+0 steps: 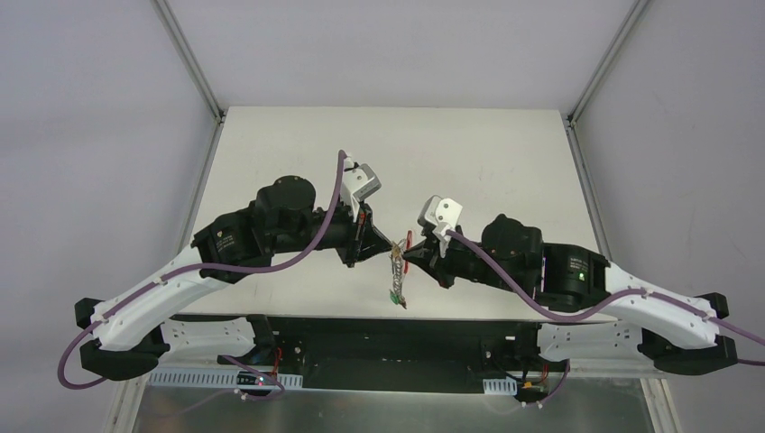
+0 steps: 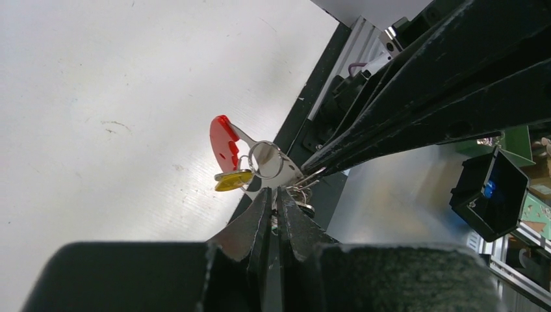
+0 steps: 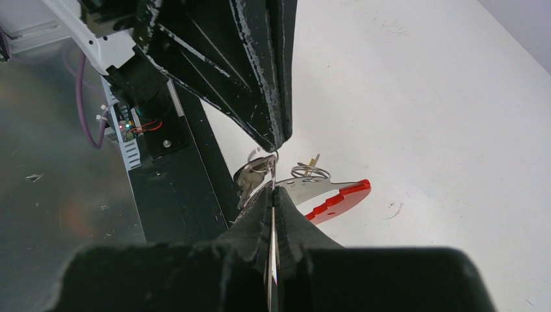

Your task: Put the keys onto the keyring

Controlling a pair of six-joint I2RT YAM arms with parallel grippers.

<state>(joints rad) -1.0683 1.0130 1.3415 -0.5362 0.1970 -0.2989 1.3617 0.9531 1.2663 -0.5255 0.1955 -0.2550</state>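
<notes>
Both grippers meet tip to tip above the table's near edge. My left gripper point(image 1: 390, 245) is shut on the keyring point(image 2: 223, 142), a red plastic arc on a silver plate with wire loops point(image 2: 265, 159); its red end also shows in the top view point(image 1: 408, 242) and the right wrist view point(image 3: 341, 198). A yellow-tagged key point(image 2: 232, 180) hangs on a loop. My right gripper point(image 1: 410, 256) is shut on a thin flat silver key point(image 3: 273, 170), seen edge-on, touching the keyring. Other keys point(image 1: 397, 284) dangle below in a bunch, also in the right wrist view point(image 3: 250, 175).
The white table point(image 1: 469, 162) stretches behind the grippers. The black frame of the arm mount point(image 1: 379, 329) and a metal shelf lie past the table's near edge. Grey walls enclose the sides.
</notes>
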